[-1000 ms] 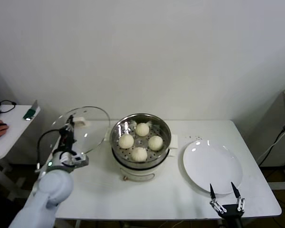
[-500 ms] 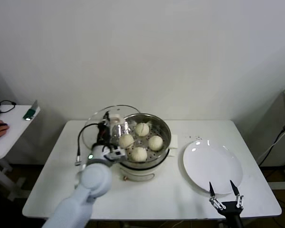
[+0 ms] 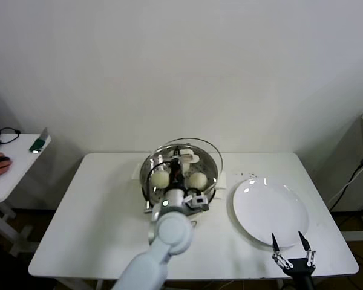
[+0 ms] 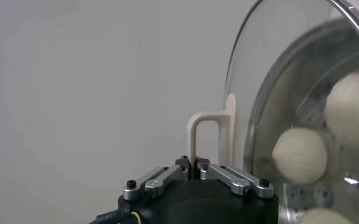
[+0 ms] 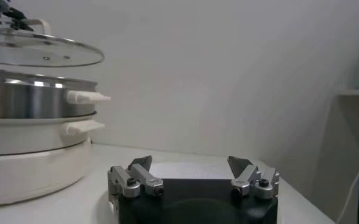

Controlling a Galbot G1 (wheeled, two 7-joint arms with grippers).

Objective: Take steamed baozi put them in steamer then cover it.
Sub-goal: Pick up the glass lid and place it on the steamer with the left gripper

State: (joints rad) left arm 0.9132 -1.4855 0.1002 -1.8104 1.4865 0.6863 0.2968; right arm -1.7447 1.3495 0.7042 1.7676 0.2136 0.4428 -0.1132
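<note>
Hovering right over the round shiny stainless-steel steamer [image 3: 180,184] now is the round clear glass lid with its white loop handle [image 3: 187,158]. A second ago that lid was way out by the left edge of the white table [image 3: 97,217], half a second ago it was just reaching the pot's left rim, so the left arm has swung it across fast. The left gripper [image 4: 197,165] has its jaws clamped together on the handle (the wrist view shows the fingertips pinched at the foot of the loop).

The smooth cream-white steamed baozi [image 3: 160,178] are in the steamer's perforated tray near the middle of the table; I can only make out two of them under the arm and glass from the head view. From the right wrist view the lid isn't seated, there's a clear gap above the rim. So I'd say loading is done and only lowering and letting go is left.

The right gripper [image 3: 294,251] sits parked at the front right corner, jaws wide apart, just in front of the flat white round plate [image 3: 270,211], which looks bare.
</note>
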